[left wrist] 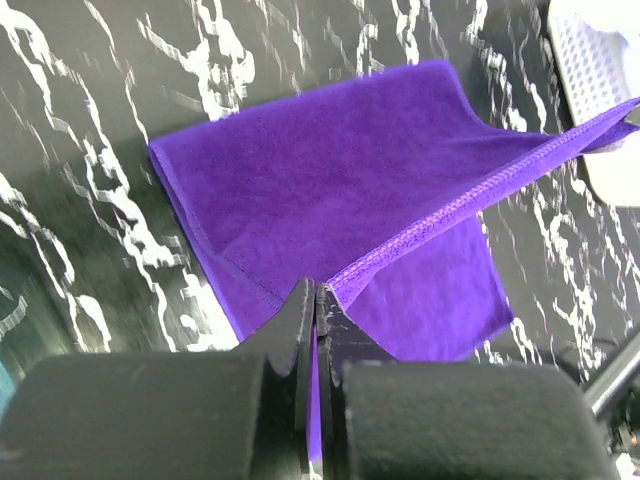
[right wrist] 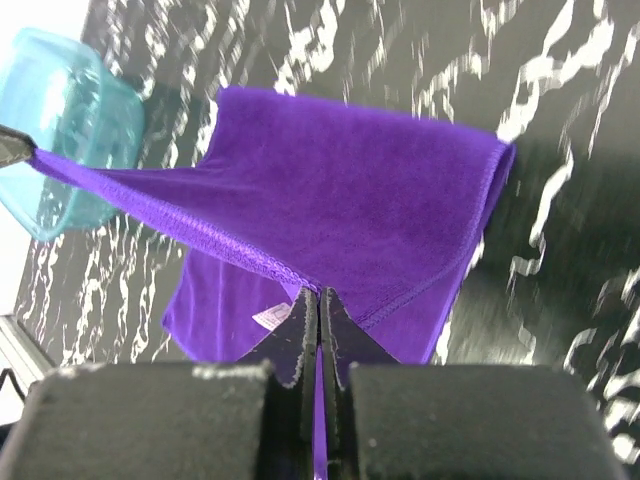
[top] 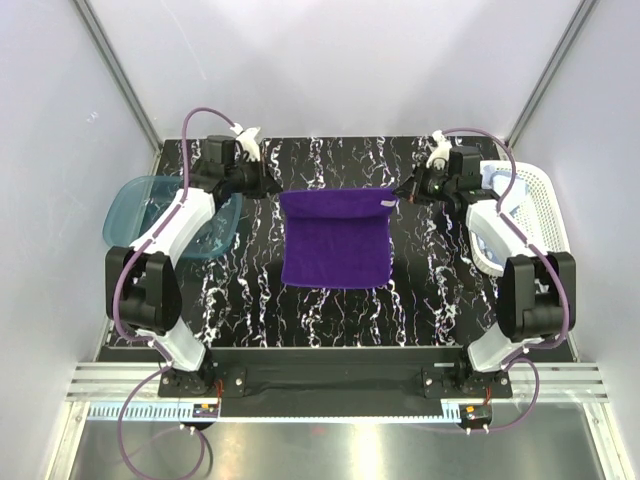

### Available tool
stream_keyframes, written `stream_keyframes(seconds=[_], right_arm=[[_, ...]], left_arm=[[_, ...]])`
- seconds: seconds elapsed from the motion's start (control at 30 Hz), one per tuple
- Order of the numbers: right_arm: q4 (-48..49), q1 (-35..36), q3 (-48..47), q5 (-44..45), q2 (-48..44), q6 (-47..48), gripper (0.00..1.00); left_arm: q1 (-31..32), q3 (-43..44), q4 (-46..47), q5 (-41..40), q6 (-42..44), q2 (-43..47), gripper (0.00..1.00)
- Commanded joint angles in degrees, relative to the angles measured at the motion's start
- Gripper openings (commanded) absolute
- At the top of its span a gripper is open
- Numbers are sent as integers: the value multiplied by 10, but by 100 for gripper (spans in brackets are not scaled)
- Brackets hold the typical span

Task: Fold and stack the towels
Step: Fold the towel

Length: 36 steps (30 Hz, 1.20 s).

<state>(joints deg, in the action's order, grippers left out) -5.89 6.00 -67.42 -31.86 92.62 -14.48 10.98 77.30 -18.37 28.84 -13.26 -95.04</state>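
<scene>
The purple towel [top: 335, 240] lies in the middle of the table with its far edge lifted and stretched taut between both grippers. My left gripper [top: 277, 187] is shut on its far left corner; the left wrist view shows the cloth [left wrist: 330, 190] pinched between the closed fingers. My right gripper [top: 396, 195] is shut on the far right corner, next to the small white label [right wrist: 270, 317]; the towel [right wrist: 360, 200] hangs from the fingers. A light blue and white cloth [top: 497, 215] lies in the white basket.
A translucent teal tray [top: 140, 205] stands at the left, under my left arm. A white mesh basket [top: 545, 200] stands at the right, beside my right arm. The table [top: 330, 310] is black marble with white veins.
</scene>
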Motion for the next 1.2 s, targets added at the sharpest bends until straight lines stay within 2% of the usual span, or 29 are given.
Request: stream_keyframes(seconds=[0.0,0.27,0.67,0.77,0.87,0.9,1.0,1.07,1.17], right_arm=[[-33,11,40,39,-40,-20,0],[-57,50,130,75,-104,-38,0],[-108,68,209,131,-130,-107,0],[-118,69,225,141,-135,-121,10],[-124,70,242,116,-135,-130,25],[-130,70,244,112,-138,-132,27],[-159,70,248,120,-158,-143,36],[-170,69,244,122,-170,-157,38],[-164,69,233,124,-163,-179,40]], left_arm=[[-2,-39,-19,3,11,35,0],[19,-98,-68,-24,17,88,0],[53,-188,-117,-69,-3,101,0],[68,-195,-140,-96,-5,92,1],[78,-197,-162,-111,-9,89,25],[82,-203,-166,-113,-12,90,37],[91,-216,-172,-135,-30,111,45],[95,-217,-172,-155,-46,116,53],[95,-220,-149,-157,-73,111,55]])
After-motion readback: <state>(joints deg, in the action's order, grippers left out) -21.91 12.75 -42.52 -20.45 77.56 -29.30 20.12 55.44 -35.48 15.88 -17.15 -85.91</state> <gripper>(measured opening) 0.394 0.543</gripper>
